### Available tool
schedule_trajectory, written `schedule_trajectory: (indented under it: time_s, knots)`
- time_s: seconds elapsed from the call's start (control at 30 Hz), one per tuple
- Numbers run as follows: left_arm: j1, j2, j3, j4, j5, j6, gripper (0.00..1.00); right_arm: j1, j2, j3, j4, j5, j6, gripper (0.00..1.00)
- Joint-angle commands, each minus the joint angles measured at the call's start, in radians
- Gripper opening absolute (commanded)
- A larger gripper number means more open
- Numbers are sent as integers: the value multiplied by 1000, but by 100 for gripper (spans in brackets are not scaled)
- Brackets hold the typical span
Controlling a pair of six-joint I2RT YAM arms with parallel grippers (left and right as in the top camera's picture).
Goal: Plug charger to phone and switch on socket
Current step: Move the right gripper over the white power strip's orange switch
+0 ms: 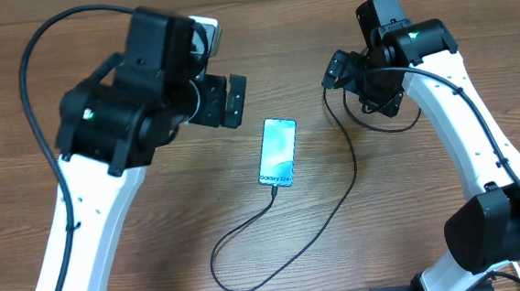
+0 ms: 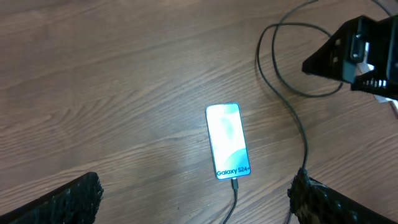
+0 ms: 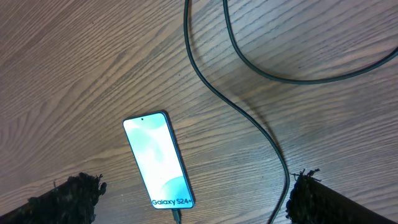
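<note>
**CHARGER APPEARS SEATED IN PHONE; SOCKET SWITCH UNVERIFIED**

The phone [image 1: 278, 152] is lying flat and screen-up near the middle of the tabletop [image 1: 173, 216], between the two arms, with its display glowing. The charger [image 1: 354, 162] is leaving the phone's lower edge, where its connector tip [image 2: 235, 182] is looking seated in the port. From there the cable is looping toward the near edge, then climbing to a second loop beside the right hand [image 1: 336, 71]. The plug end is not showing in any view.

The left hand [image 1: 231, 100] is hovering just beside the phone's far-left corner. It is released, its fingers [image 2: 71, 199] spreading wide with nothing between them. The right hand is likewise released and empty, its fingers [image 3: 71, 196] splaying above the cable.

Assessment: the plug-in at the phone is judged done. The socket is not identifiable in any view, so neither the plug's seating nor the switch position is verifiable, and a lit screen is proving nothing here. The switching step is being treated as outstanding.
</note>
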Motion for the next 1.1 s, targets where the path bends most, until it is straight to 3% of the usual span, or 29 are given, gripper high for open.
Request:
schedule_trajectory:
  time_s: [0.0,0.27,0.5,0.83,1.07]
  knots:
    - [2,4,3,-4,-10,25,99,-1,-10,16,4,13,-5,100]
    - [2,13,3,-5,-10,25,99,-1,-10,16,3,9,-7,100]
    - [3,13,3,-5,-10,25,99,-40,-10,16,5,-94,-125,100]
    - [3,14,3,-5,-10,25,99,-324,-10,20,-43,-346,-329,100]
    - [3,18,3,-5,-10,25,99,-523,-10,30,-75,-342,-425,100]
